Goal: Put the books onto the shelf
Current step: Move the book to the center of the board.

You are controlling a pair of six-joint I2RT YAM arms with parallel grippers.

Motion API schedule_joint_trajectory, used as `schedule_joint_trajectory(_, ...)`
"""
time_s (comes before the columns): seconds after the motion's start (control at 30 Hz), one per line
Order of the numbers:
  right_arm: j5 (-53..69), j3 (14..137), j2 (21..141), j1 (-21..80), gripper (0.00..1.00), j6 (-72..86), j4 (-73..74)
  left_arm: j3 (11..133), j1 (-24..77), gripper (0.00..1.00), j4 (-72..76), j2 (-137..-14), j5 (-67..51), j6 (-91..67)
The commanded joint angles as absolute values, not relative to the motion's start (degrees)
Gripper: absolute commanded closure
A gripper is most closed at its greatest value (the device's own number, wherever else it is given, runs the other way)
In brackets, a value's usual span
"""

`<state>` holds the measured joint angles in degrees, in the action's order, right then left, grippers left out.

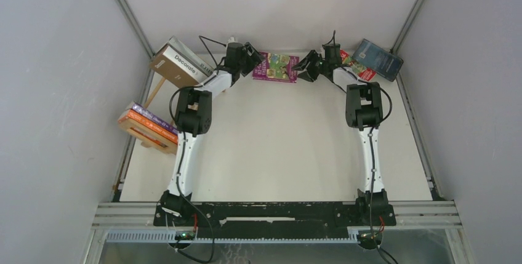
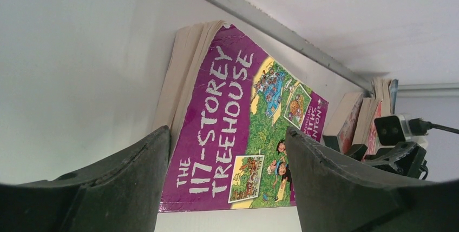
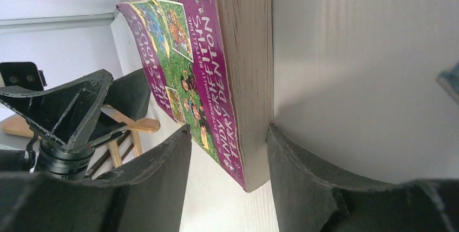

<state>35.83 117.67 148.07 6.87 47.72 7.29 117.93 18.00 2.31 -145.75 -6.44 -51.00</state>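
Purple book [image 1: 275,66], just one, between left end effector [image 1: 253,55] and right end effector [image 1: 306,67].

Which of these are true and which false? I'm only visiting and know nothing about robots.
1. A purple book lies flat on the table between the two arms. True.
2. Both arms' jaws are shut tight. False: both stand open, one pair at each end of that book.
3. The brown Decorate book is on the right. False: it is far left, by the wooden shelf.
4. A dark blue book lies in the far right corner. True.
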Motion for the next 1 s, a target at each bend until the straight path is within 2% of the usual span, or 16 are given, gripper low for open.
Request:
schedule_joint_trajectory(0.0,40.6,115.7,143.0,11.8,0.40,46.8,6.7,114.6,25.2,0.21,0.4,-141.0,-18.7,-52.1)
schedule_joint_trajectory(0.33,40.3,111.1,138.9,11.8,0.40,43.8,8.4,113.4,27.3,0.21,-2.6,-139.1,-20.0,-50.8)
schedule_joint_trajectory(0.97,41.7,93.4,125.5,14.6,0.39,37.1,9.9,96.6,31.6,0.21,-4.8,-126.2,-20.5,-46.9)
